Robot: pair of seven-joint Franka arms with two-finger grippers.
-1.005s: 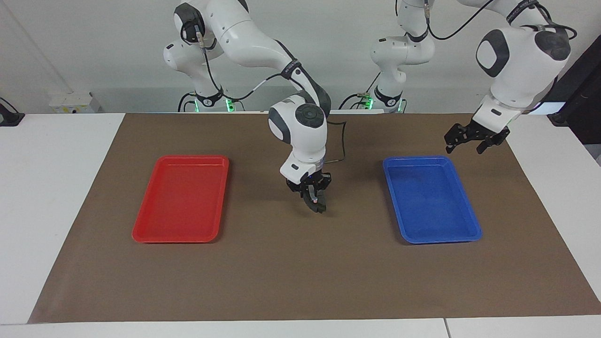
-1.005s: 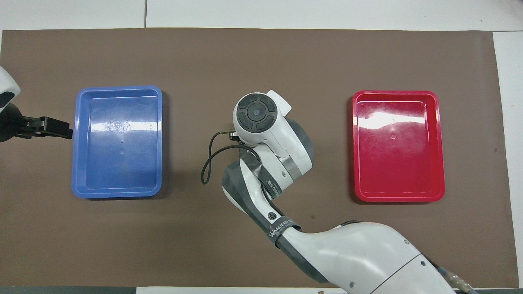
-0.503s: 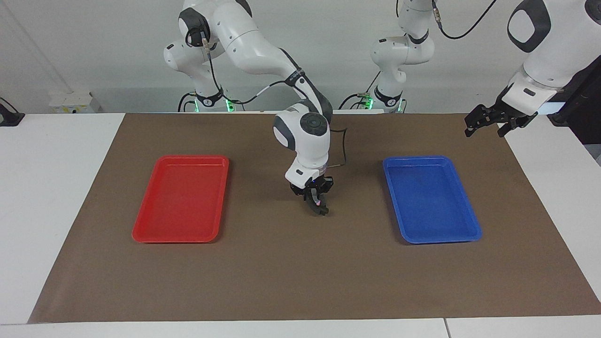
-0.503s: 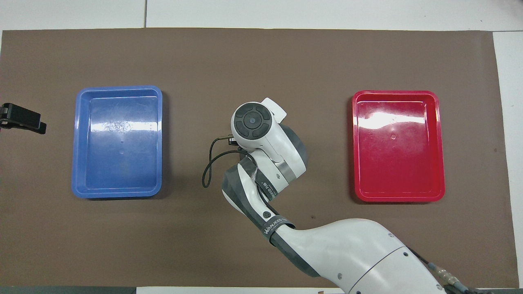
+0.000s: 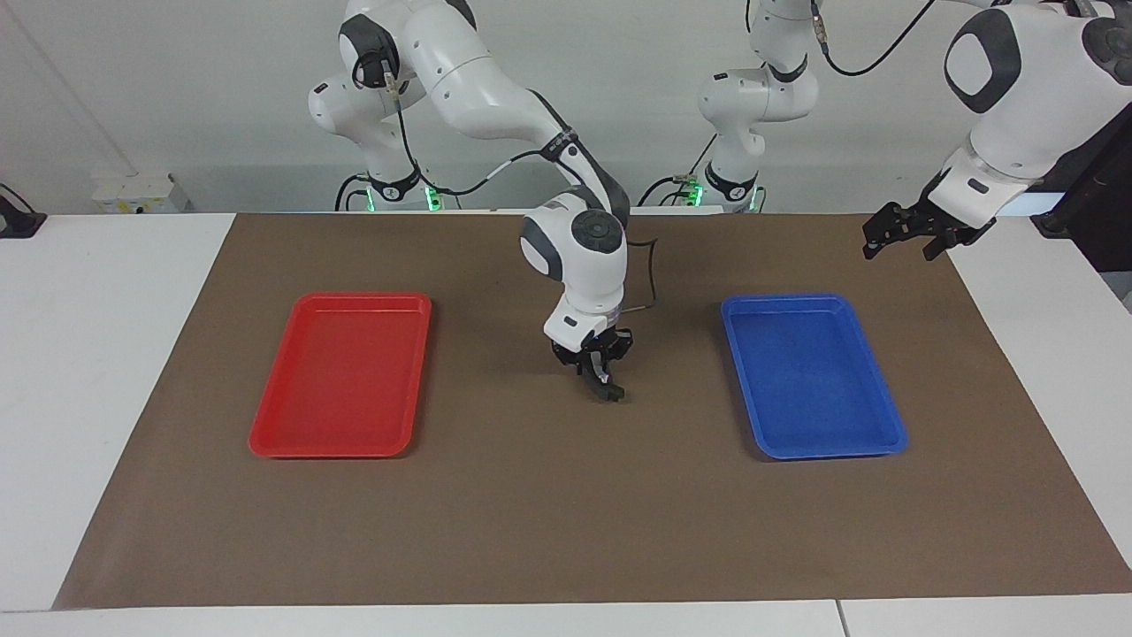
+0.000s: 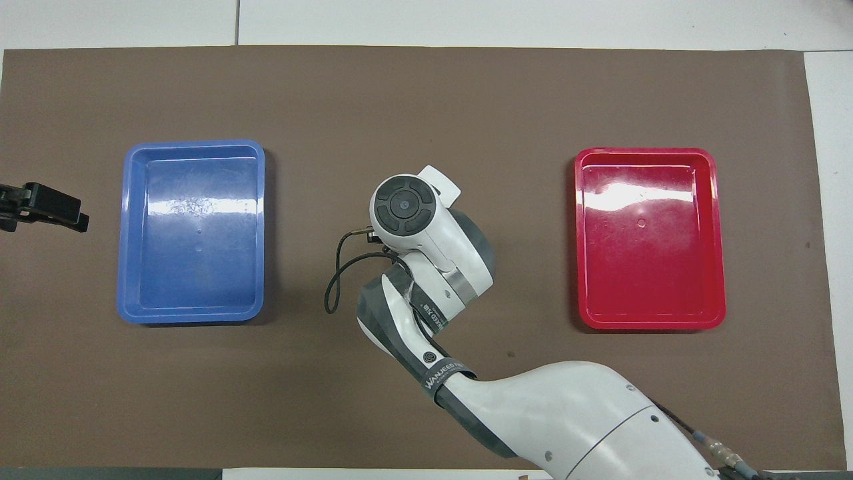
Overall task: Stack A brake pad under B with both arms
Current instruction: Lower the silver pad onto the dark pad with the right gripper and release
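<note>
My right gripper (image 5: 606, 387) points down at the middle of the brown mat, between the two trays, with its tips just above the mat. It is shut on a small dark piece (image 5: 612, 395). I cannot tell whether that piece is the A brake pad or B; a silver-grey strip shows on it. In the overhead view the right arm's wrist (image 6: 404, 204) hides the gripper and the piece. No other brake part is in view. My left gripper (image 5: 902, 237) is open and empty, raised over the mat's edge at the left arm's end; it also shows in the overhead view (image 6: 46, 208).
A red tray (image 5: 265, 438) lies empty toward the right arm's end of the table. A blue tray (image 5: 889, 438) lies empty toward the left arm's end. A black cable (image 6: 331, 280) loops from the right wrist above the mat.
The right gripper has moved slightly toward the left arm's end and lowered with the dark piece. The left arm has lifted away from the blue tray toward the mat's edge.
</note>
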